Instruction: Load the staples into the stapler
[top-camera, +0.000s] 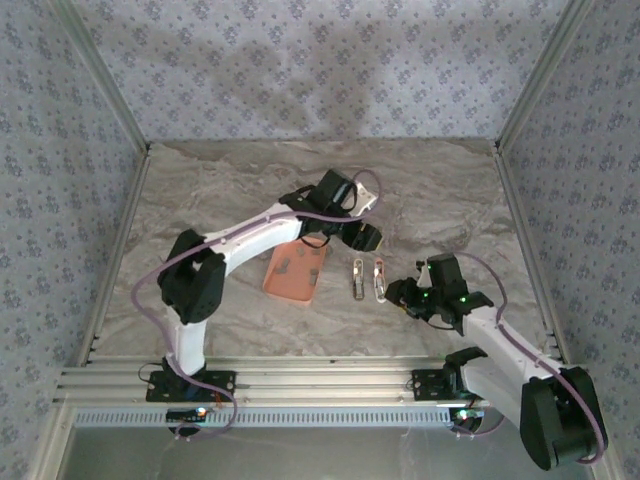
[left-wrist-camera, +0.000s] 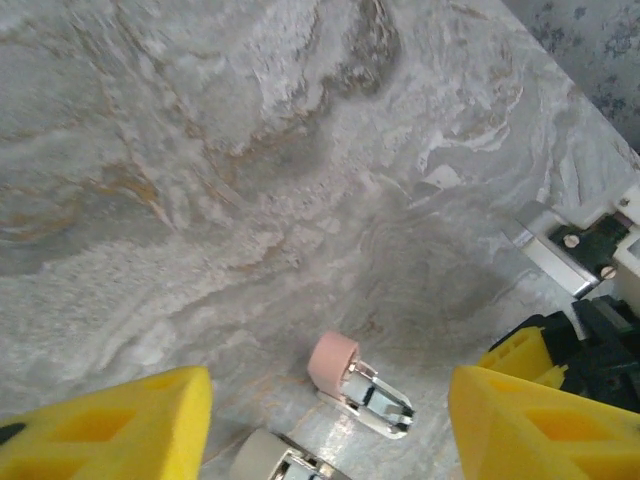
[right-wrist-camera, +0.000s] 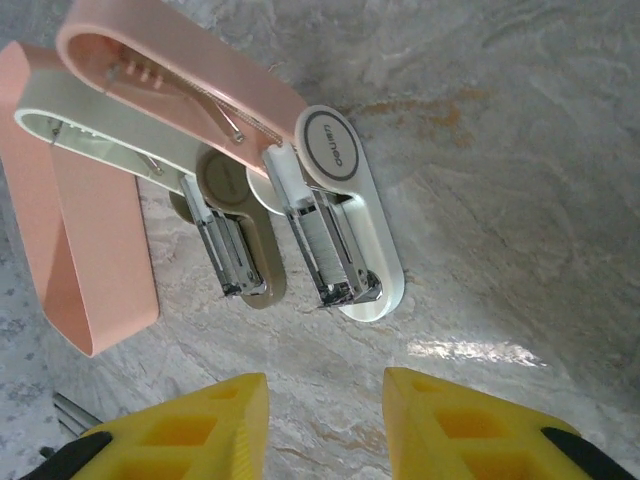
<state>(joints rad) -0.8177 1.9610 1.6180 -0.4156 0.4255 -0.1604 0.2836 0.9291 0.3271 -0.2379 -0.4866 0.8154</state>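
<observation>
stapler (right-wrist-camera: 338, 215) judged light, slick, rigid; to be gripped across base | left gripper (left-wrist-camera: 330, 425) jaws apart | right gripper (right-wrist-camera: 325, 430) jaws apart

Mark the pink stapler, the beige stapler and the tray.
pink stapler (right-wrist-camera: 185, 65), right wrist view, pink lid.
beige stapler (right-wrist-camera: 232, 250), right wrist view, metal magazine.
tray (right-wrist-camera: 95, 260), right wrist view, bare surface.

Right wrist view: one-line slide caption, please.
Right gripper, open, faces the opened pink-and-white plastic mini stapler and a beige one.
</observation>
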